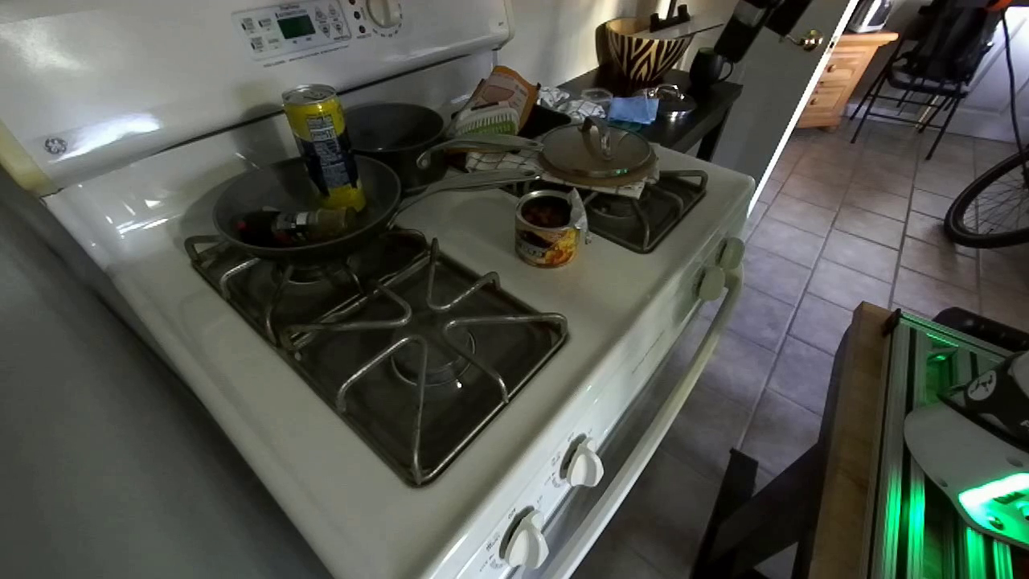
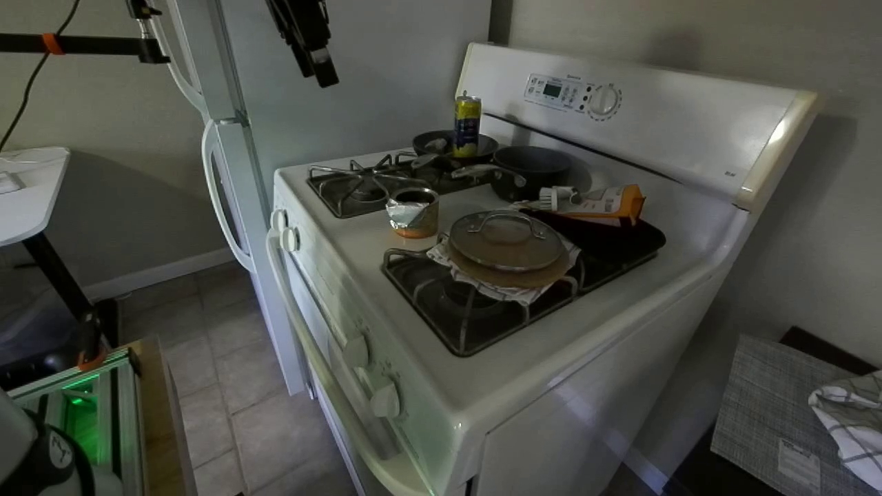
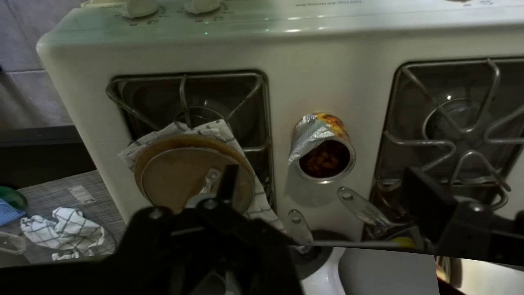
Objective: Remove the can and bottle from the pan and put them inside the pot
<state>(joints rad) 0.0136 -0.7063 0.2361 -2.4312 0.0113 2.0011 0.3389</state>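
Note:
The dark frying pan [image 1: 245, 193] sits on a back burner. A tall yellow and dark blue can [image 1: 321, 145] stands in it, also in an exterior view [image 2: 466, 127]. A small bottle [image 1: 297, 227] with a dark red end lies on its side beside the can. The deeper black pot [image 1: 394, 129] stands next to the pan; it also shows in an exterior view [image 2: 506, 184]. My gripper [image 3: 323, 172] is open and empty, fingers wide apart, high over the stove front. The pan and pot are mostly cut off in the wrist view; their handles show.
An opened food can [image 1: 551, 233] with peeled foil stands mid-stove, between my fingers in the wrist view but below them. A glass-lidded vessel [image 2: 506, 241] sits on a cloth on a front burner. An orange-white bag [image 2: 606, 204] lies on a dark tray near the pot.

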